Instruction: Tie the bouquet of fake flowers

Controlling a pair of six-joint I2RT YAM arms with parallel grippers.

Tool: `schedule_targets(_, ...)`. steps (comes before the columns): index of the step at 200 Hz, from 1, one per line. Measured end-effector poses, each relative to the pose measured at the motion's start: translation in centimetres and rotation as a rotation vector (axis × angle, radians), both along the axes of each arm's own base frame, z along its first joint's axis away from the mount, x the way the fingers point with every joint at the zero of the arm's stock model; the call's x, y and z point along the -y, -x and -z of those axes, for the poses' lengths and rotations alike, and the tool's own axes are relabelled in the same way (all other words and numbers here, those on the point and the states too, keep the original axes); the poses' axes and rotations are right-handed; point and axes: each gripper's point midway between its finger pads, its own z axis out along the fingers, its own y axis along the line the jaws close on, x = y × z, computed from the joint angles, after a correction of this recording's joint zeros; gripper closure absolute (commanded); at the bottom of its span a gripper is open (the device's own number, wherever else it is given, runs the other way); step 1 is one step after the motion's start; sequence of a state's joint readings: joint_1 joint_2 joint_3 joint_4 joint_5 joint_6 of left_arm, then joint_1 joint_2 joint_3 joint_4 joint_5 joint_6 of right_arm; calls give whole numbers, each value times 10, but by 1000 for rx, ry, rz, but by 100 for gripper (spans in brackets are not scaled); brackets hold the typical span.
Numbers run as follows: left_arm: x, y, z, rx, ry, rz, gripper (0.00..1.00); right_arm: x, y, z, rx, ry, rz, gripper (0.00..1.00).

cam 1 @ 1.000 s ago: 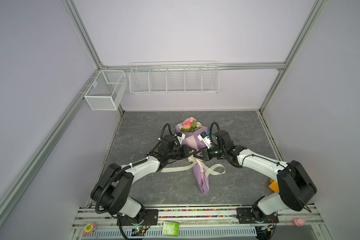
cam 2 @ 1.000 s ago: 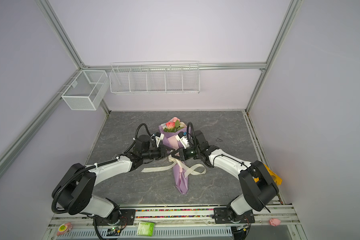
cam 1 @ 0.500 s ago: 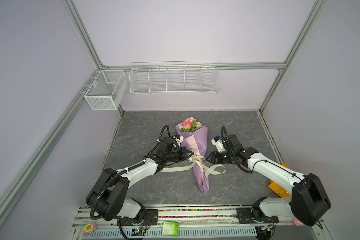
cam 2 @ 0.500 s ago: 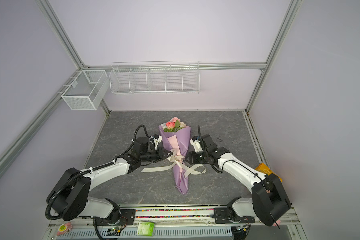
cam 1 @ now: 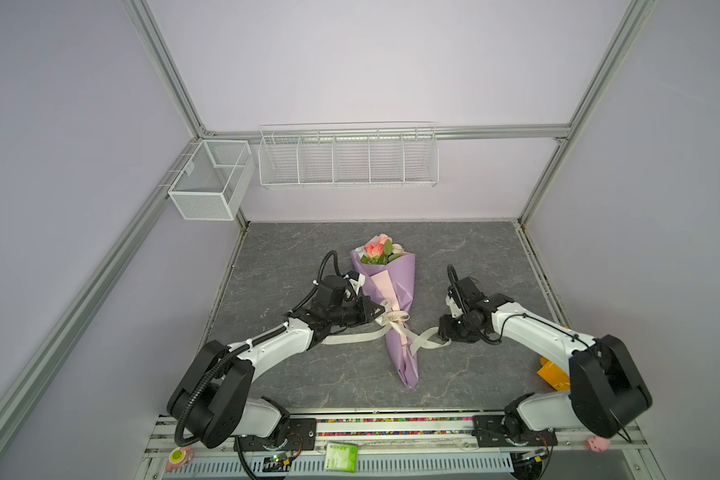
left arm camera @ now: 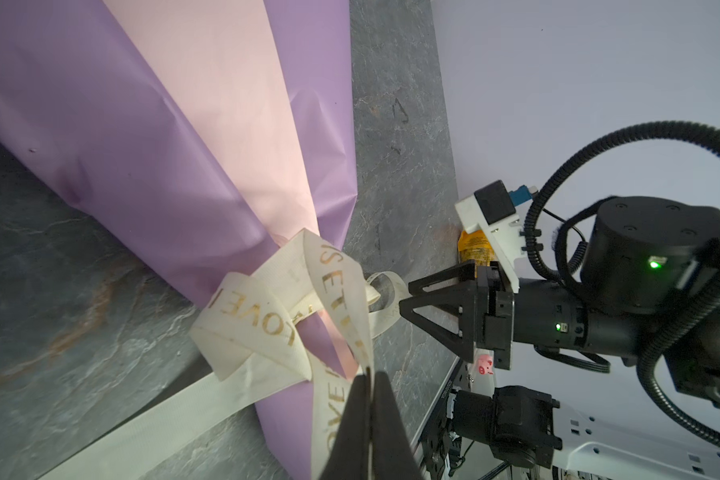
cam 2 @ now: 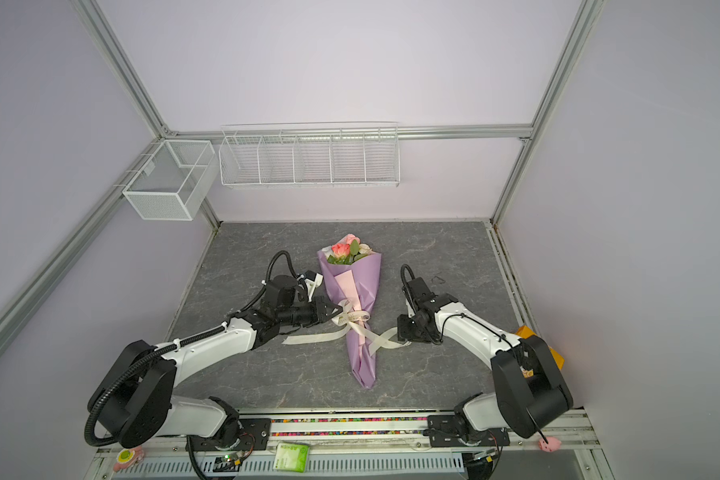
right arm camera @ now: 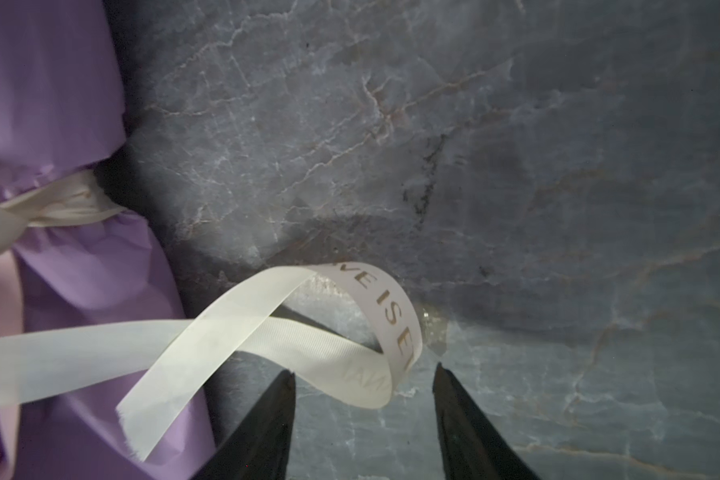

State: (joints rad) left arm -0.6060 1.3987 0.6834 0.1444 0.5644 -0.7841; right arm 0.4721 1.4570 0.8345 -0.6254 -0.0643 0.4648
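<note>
The bouquet of fake flowers (cam 1: 378,248) (cam 2: 345,250) lies on the grey table, wrapped in a lilac and pink paper cone (cam 1: 396,286) (left arm camera: 142,145) (right arm camera: 59,83). A cream lettered ribbon (cam 1: 391,318) (cam 2: 355,318) (left arm camera: 267,316) is wound round the cone's waist. My left gripper (cam 1: 376,312) (cam 2: 332,309) (left arm camera: 368,374) sits at the cone's left side, shut on a strand of that ribbon. My right gripper (cam 1: 443,332) (cam 2: 400,332) (right arm camera: 364,374) stands open to the right of the cone. The bend of a loose ribbon loop (right arm camera: 350,332) (cam 1: 429,338) lies between its fingers, ungripped.
One white wire basket hangs on the back wall and one on the left wall. An orange packet (cam 1: 551,374) lies at the table's right edge behind the right arm. A green packet (cam 1: 341,457) sits on the front rail. A ribbon tail (cam 1: 350,337) trails left across the table.
My right gripper has opened, let go of the ribbon loop and drawn back to the right, away from the cone. My left gripper stays shut on its strand and has shifted slightly left.
</note>
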Motion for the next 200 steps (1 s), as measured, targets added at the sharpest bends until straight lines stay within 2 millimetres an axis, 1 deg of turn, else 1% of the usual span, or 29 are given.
schedule_targets(5,0,0,1,-1,0,0,100,-1,-1,3,-7,6,-11,59)
schedule_targets(15,-1,0,2,-4,-2,-4,100,-1,-2,9,-21,14,-13,76)
schedule_targets(19,-1,0,2,-4,-2,-7,100,-1,-2,10,-24,18,-22,81)
schedule_targets(28,-3,0,3,-3,-4,-15,100,0,-2,13,-32,25,-22,88)
schedule_targets(36,-5,2,4,-5,-6,-24,100,1,-2,13,-30,33,-28,93)
schedule_targets(56,-11,4,4,1,-6,-54,100,6,-6,7,6,58,-19,93)
schedule_targets(70,-17,5,4,6,-4,-80,100,12,-12,-6,61,69,0,93)
schedule_targets(81,-21,6,5,11,-2,-106,100,17,-18,-22,125,64,32,93)
schedule_targets(93,-26,6,7,11,6,-138,100,25,-26,-46,211,40,90,93)
schedule_targets(112,-34,9,16,-8,15,-185,100,41,-32,-80,342,-8,193,93)
schedule_targets(132,-41,12,30,-44,19,-229,100,60,-30,-104,443,-45,291,93)
schedule_targets(146,-45,14,38,-63,30,-259,100,70,-28,-115,486,-61,340,93)
schedule_targets(162,-51,16,46,-85,48,-300,100,76,-27,-120,505,-68,378,93)
schedule_targets(172,-55,18,52,-99,54,-324,100,77,-27,-119,499,-71,390,93)
schedule_targets(175,-56,19,53,-103,55,-331,99,77,-27,-117,495,-70,392,93)
schedule_targets(189,-61,21,60,-121,56,-357,95,75,-23,-103,449,-69,397,93)
schedule_targets(200,-62,23,61,-130,60,-368,88,73,-20,-88,398,-65,398,93)
